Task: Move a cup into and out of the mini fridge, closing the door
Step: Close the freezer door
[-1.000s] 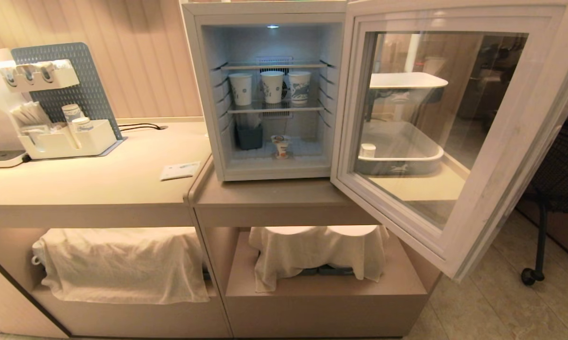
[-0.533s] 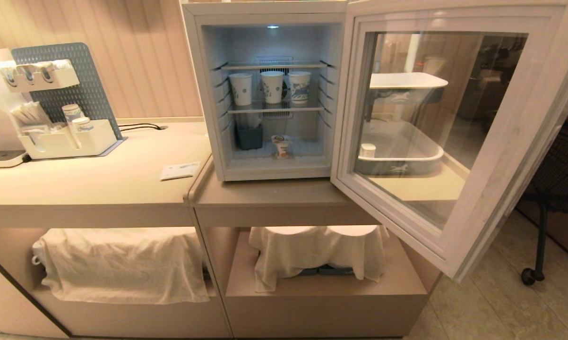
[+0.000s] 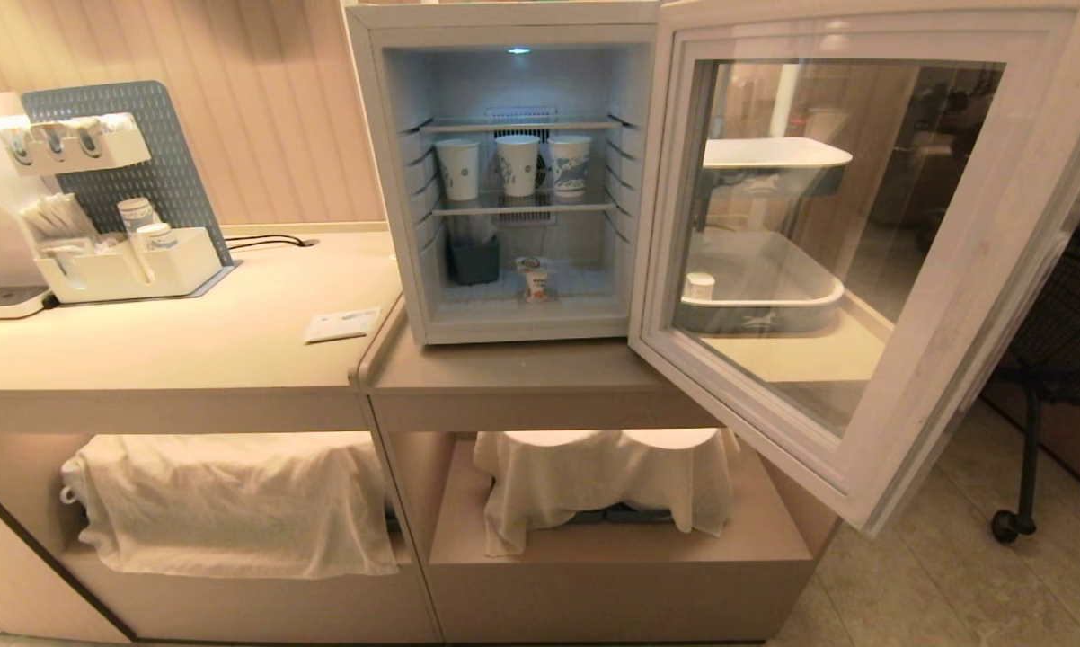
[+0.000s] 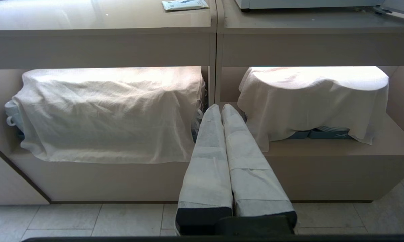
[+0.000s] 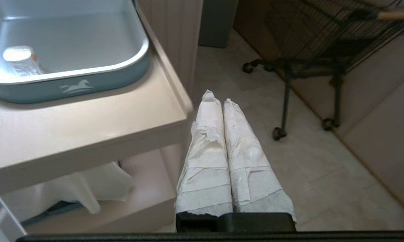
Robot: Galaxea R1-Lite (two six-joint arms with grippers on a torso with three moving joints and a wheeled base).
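One cup (image 3: 535,277) stands upright on the floor of the mini fridge (image 3: 504,171), at 6 o'clock of three paper cups (image 3: 517,165) on the wire shelf; the door (image 3: 850,261) hangs wide open. Left tool (image 4: 221,108) is closed, empty, facing cloth-covered shelves (image 4: 108,111). Right tool (image 5: 215,97) is closed, empty, beside the table (image 5: 87,117) corner bearing a tray (image 5: 71,80).
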